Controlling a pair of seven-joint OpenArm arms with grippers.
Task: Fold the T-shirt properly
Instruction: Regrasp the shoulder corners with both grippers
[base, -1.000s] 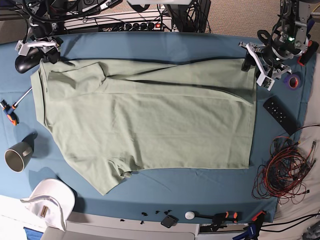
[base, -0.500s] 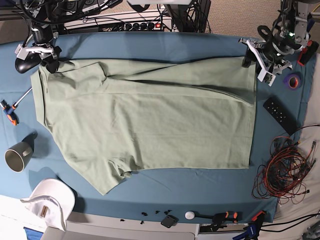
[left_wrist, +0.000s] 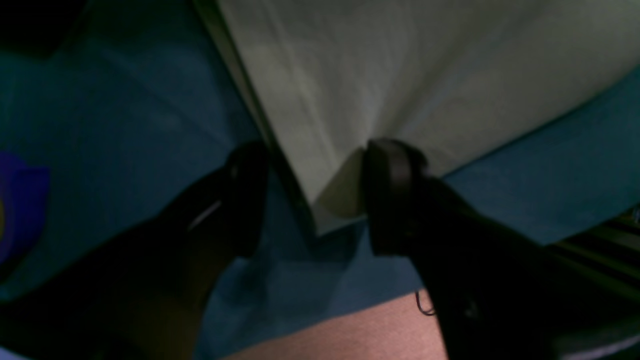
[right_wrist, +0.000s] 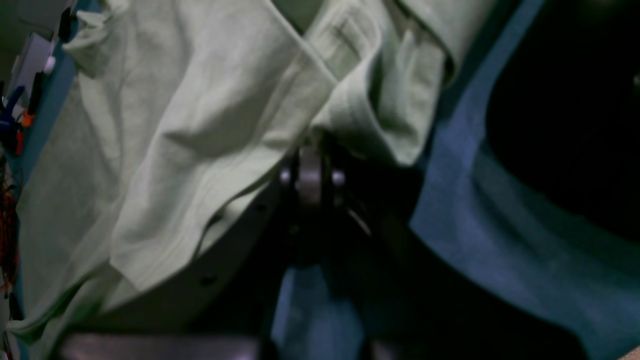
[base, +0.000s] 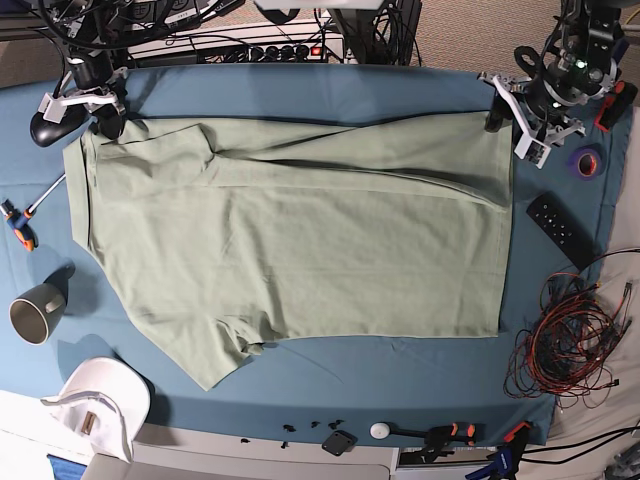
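The pale green T-shirt (base: 300, 240) lies on the blue table cloth (base: 300, 85) with its far side folded over toward the front, hem to the right and sleeves to the left. My left gripper (base: 508, 120) stands open at the shirt's far right corner. In the left wrist view its dark fingers (left_wrist: 247, 195) straddle that hem corner (left_wrist: 335, 200) of the T-shirt (left_wrist: 400, 65), one finger touching the fabric. My right gripper (base: 103, 122) is at the far left corner. In the right wrist view the right gripper (right_wrist: 310, 150) is shut, with bunched fabric of the T-shirt (right_wrist: 200, 100) pinched at its tips.
A grey mug (base: 37, 312) and a white cap (base: 100, 400) sit at the front left, a black mouse (base: 48, 125) by the right gripper. On the right lie a black remote (base: 562, 230), a purple tape roll (base: 588, 162) and tangled red wires (base: 565, 345).
My right gripper has closed on the shirt's far left corner and shifted slightly to the right and toward the front. My left gripper has edged a little toward the back, still open.
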